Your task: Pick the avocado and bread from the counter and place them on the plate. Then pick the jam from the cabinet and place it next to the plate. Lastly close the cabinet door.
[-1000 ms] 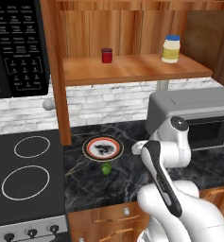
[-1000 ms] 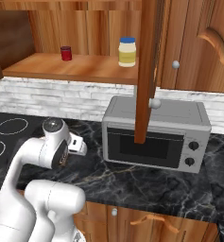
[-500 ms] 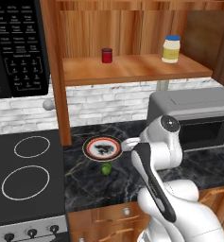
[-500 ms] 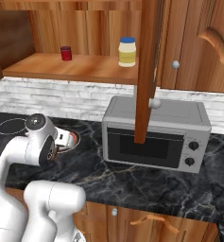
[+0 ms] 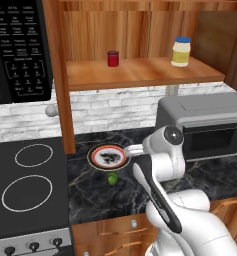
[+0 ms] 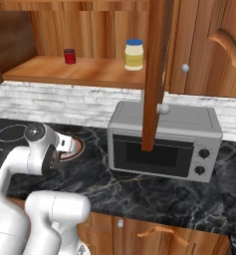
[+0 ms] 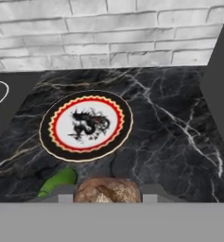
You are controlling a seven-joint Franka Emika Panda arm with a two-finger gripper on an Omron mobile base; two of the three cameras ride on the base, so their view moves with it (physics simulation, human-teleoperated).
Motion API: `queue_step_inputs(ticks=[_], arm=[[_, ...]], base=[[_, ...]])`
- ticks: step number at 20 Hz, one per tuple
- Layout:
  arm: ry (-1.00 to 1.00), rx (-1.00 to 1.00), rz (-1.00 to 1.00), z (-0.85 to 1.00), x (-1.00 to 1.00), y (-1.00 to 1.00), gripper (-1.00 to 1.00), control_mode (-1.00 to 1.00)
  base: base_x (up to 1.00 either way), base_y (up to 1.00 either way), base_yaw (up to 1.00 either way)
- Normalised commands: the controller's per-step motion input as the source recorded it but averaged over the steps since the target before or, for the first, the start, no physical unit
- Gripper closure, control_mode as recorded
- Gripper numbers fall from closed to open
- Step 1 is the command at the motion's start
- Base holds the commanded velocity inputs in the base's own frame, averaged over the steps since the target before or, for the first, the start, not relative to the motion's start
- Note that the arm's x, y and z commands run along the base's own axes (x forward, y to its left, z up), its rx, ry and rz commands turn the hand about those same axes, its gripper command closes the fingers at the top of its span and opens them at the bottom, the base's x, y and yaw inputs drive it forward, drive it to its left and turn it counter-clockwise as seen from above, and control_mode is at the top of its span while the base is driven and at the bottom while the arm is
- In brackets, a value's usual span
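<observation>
In the hand view my gripper (image 7: pixel 107 196) is shut on the bread (image 7: pixel 107 188), a brown lumpy chunk between the two fingertips. Just ahead lies the plate (image 7: pixel 51 140), white with a red band and a dark figure in its centre, resting on the black counter (image 7: pixel 175 137). The green avocado (image 7: pixel 56 182) sits on the counter between the plate and my hand, slightly left. From the left base view the hand (image 5: pixel 133 149) hovers at the plate's (image 5: pixel 93 157) right edge, with the avocado (image 5: pixel 112 178) in front. The jam (image 5: pixel 113 58) stands on the cabinet shelf (image 5: pixel 140 74).
A pale yellow jar (image 5: pixel 180 51) shares the shelf. The open cabinet door (image 6: pixel 154 74) hangs edge-on above a silver toaster oven (image 6: pixel 164 137). A stove (image 5: pixel 25 185) lies left of the plate, and a black microwave (image 5: pixel 15 50) hangs above it.
The arm has swung left along the counter, bringing the hand with the bread from beside the toaster oven to the plate's right edge.
</observation>
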Motion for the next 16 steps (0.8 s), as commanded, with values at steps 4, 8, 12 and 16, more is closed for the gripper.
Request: queue_step_inputs(ticks=[4, 8, 12, 16], arm=[[0.00, 0.00, 0.00, 0.00, 0.54, 0.01, 1.00, -1.00], [0.03, 0.00, 0.00, 0.00, 0.54, 0.13, 1.00, -1.00], [0.10, 0.00, 0.00, 0.00, 0.51, 0.27, 1.00, -1.00], [0.13, 0.00, 0.00, -0.11, 0.50, 0.22, 1.00, -1.00]], base=[[0.00, 0.00, 0.00], [0.00, 0.00, 0.00], [0.00, 0.00, 0.00], [0.00, 0.00, 0.00]])
